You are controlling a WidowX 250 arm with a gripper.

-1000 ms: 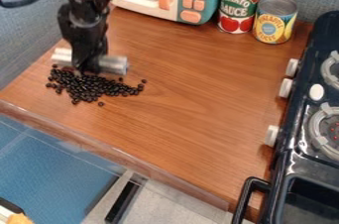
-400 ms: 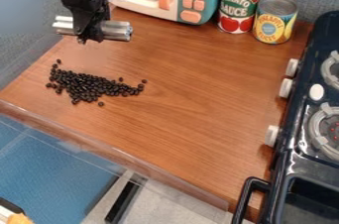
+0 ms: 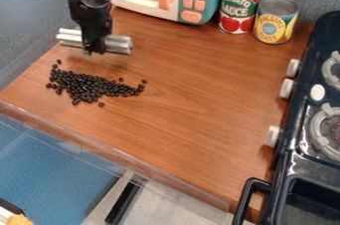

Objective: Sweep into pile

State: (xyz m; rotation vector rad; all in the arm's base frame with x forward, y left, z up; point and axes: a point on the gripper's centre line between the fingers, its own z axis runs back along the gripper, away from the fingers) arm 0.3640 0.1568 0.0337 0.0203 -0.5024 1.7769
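Near the left corner of the tabletop [image 3: 199, 104], the dark beans [image 3: 83, 87] lie in a loose band, thickest at its middle and thinning towards the right, with a few strays at its rim. My claw [image 3: 96, 51] is clamped around the middle of a silvery metal bar [image 3: 118, 44], which sticks out on both sides, just behind the beans and apart from them. I can't tell how much air is under the bar.

As I judge it, the heap is partly made and another gathering stroke is what it needs. My main worry is height: if I set the bar down too high, it rides over the beans and leaves them; too low, it grinds on the wood and may twist in my grip. Bringing it down on top of the beans could scatter them. A straight push towards the front edge could let the thin right end slip round the bar, or send round beans rolling off that edge. The bar's left end also looks close to the grey wall [image 3: 27, 45], so a careless turn could knock it askew.
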